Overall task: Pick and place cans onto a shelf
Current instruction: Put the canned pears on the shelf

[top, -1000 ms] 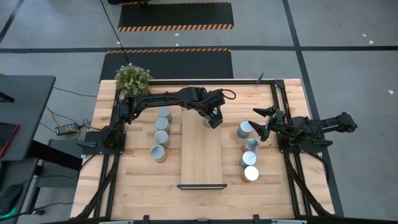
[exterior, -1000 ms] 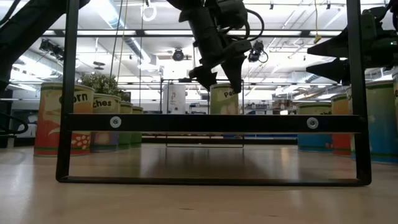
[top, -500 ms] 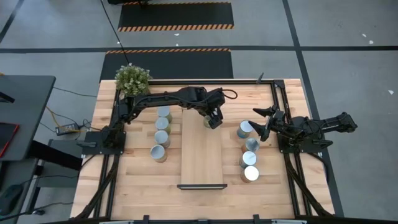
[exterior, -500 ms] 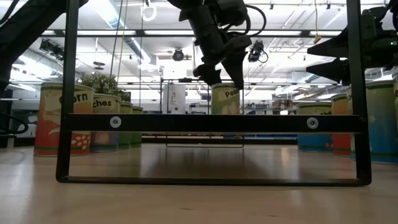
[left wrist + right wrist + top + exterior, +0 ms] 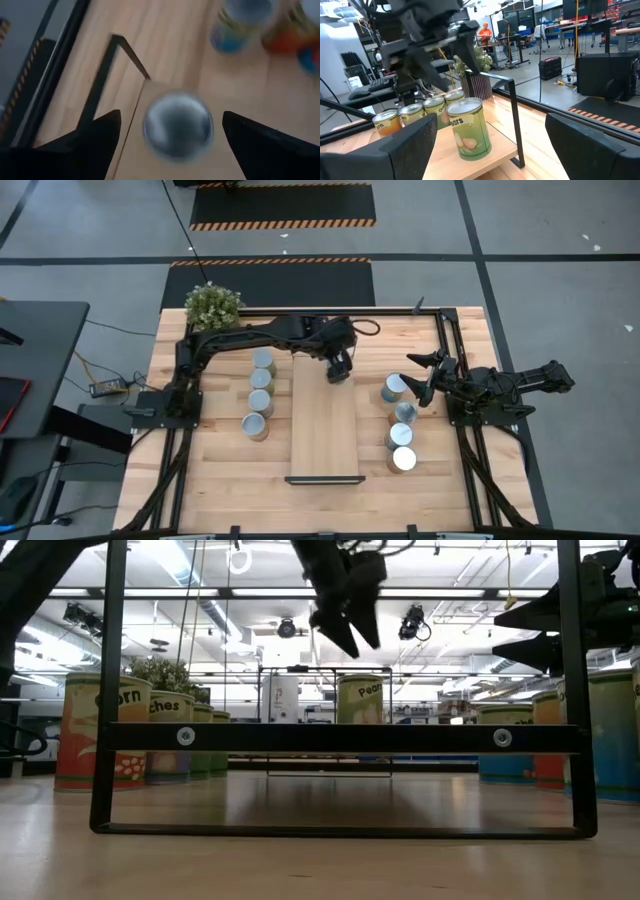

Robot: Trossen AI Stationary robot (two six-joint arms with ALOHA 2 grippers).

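Observation:
A green pear can [image 5: 362,700] stands upright on its base at the far end of the light-wood shelf [image 5: 325,430]. My left gripper [image 5: 348,632] is open right above it, clear of its silver top [image 5: 177,131], with one finger out on either side in the left wrist view. My right gripper [image 5: 422,376] is open and empty at the table's right, beside the farthest can [image 5: 394,388] of the right-hand row. Several cans [image 5: 261,392] stand in a row left of the shelf and several [image 5: 401,437] right of it.
A potted green plant [image 5: 213,307] stands at the far left corner. Dark metal frames run along the table's left and right sides [image 5: 452,360]. The shelf's near part [image 5: 325,460] is bare wood. People and desks show in the room beyond [image 5: 485,32].
My left gripper has gone up from around the top of the pear can and a little toward the table's far edge. It now stands clear above the can. The can has stayed upright at the shelf's far end.

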